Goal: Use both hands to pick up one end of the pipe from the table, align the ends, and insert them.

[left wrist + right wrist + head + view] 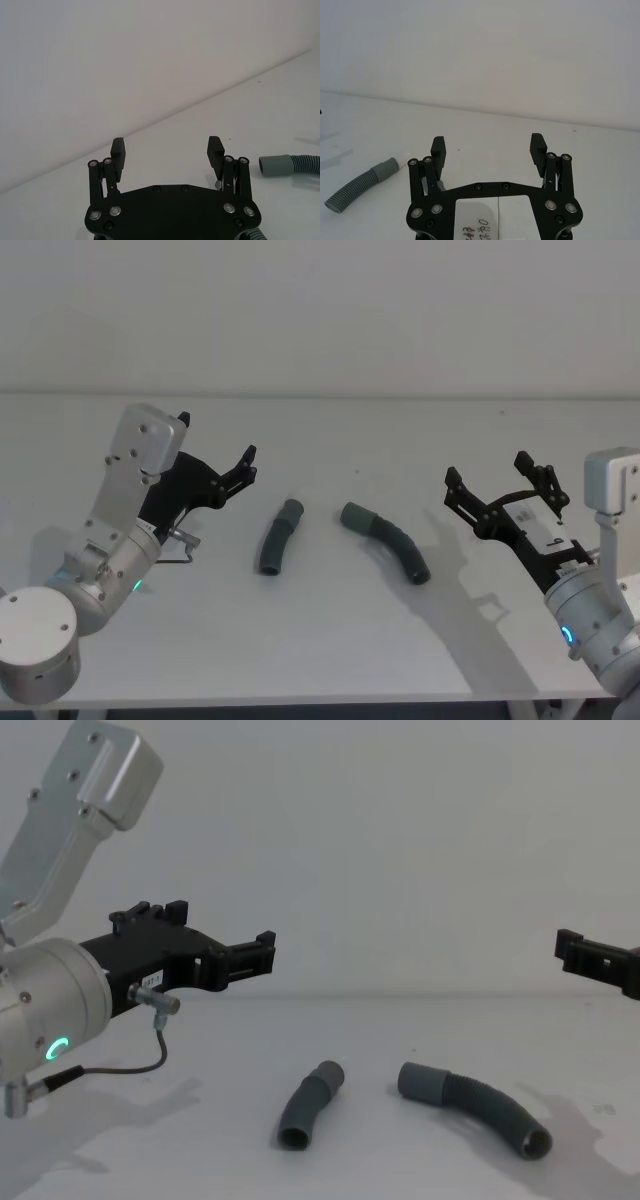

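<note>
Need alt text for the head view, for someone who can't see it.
Two dark grey corrugated hose pieces lie apart on a white table, the short piece to the left of the long piece. The left gripper and right gripper hover on either side, jaws open, holding nothing.

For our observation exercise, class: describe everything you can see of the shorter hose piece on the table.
The shorter hose piece is dark grey, plastic-looking, with a ribbed body and a smooth, slightly wider cuff at its far end. It bends gently and lies flat on the white table, left of the longer piece with a gap between them. Only the table touches it; the open left hand and right hand hang clear of it.
</note>
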